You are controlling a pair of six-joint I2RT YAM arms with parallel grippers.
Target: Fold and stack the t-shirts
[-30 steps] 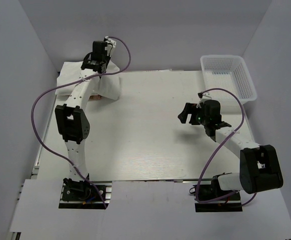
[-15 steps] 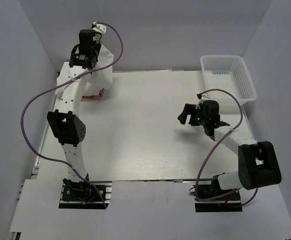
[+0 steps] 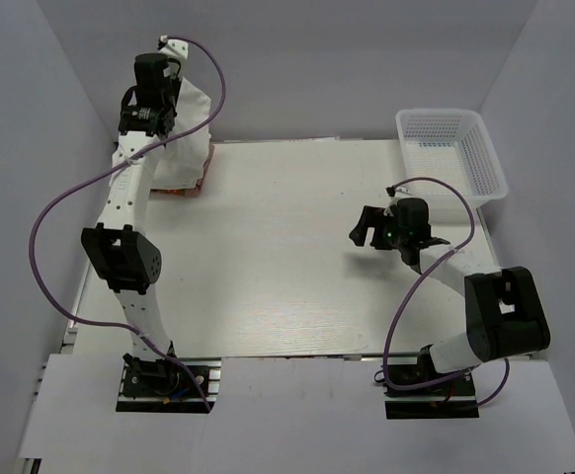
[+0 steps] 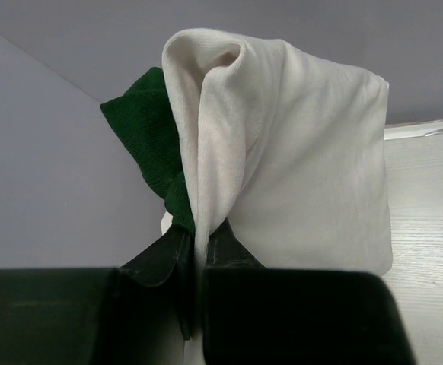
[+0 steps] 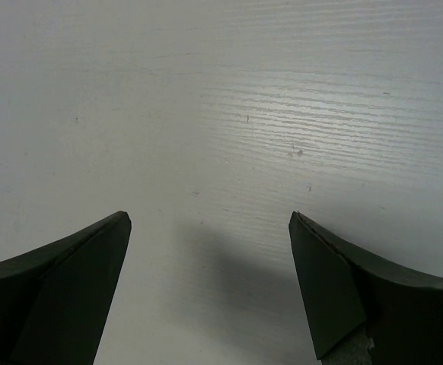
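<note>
A cream-white t-shirt (image 4: 305, 152) with a dark green sleeve (image 4: 145, 129) hangs bunched from my left gripper (image 4: 199, 230), which is shut on a fold of its cloth. In the top view this gripper (image 3: 146, 120) is raised over the far left corner of the table, and the held t-shirt (image 3: 191, 126) drapes down beside it. Under the hanging cloth, an orange-pink edge of another t-shirt (image 3: 183, 187) lies on the table. My right gripper (image 3: 363, 228) hovers over the right middle of the table, open, with only bare tabletop between its fingers (image 5: 84, 266).
A white plastic lattice basket (image 3: 452, 150) stands at the far right corner. The pale wood-grain table (image 3: 287, 257) lies between the arms. Grey walls close in at the back and sides, close to the left gripper.
My left arm has swung left and back, lifting the cream-white t-shirt off the table; an orange-pink edge now shows below it. The right gripper has barely moved.
</note>
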